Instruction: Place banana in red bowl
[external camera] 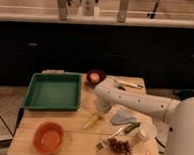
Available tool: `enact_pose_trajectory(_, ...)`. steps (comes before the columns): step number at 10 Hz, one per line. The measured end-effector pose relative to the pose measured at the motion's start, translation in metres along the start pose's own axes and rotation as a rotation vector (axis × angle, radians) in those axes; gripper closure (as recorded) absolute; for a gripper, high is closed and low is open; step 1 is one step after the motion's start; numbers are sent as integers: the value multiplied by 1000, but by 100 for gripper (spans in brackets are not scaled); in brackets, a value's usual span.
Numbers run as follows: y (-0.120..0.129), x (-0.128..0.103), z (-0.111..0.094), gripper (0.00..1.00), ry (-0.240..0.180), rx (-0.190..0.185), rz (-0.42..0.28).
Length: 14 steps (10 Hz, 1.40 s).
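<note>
Gripper (102, 110): hanging low over mid-table (76, 143), at the banana's upper end; whether it is gripping cannot be told.
Banana (92, 121): lying slantwise on the table, outside the red bowl (36, 136).
In between: only tabletop showing.
Nearby: blue cloth (124, 116) and white cup (147, 131) sitting to the right.
Containers: green tray (52, 108) sitting behind the red bowl; dark bowl (88, 75) holding something orange.

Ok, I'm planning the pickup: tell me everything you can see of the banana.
The banana is yellow and slim, lying flat and slanted on the wooden table, up and right of the red bowl. Its upper end reaches under the gripper, low at the table's middle; whether they touch cannot be told.
</note>
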Motion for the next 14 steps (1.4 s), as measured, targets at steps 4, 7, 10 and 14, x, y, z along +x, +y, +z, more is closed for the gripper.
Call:
enact_pose_trajectory(4, -9, -9, -50, 98, 26, 15, -54)
enact_pose_trajectory(7, -13, -14, -63, 98, 41, 19, -84)
enact_pose_trajectory(10, -23, -29, -69, 98, 51, 16, -126)
enact_pose_trajectory(14, -32, -49, -73, 98, 63, 10, -194)
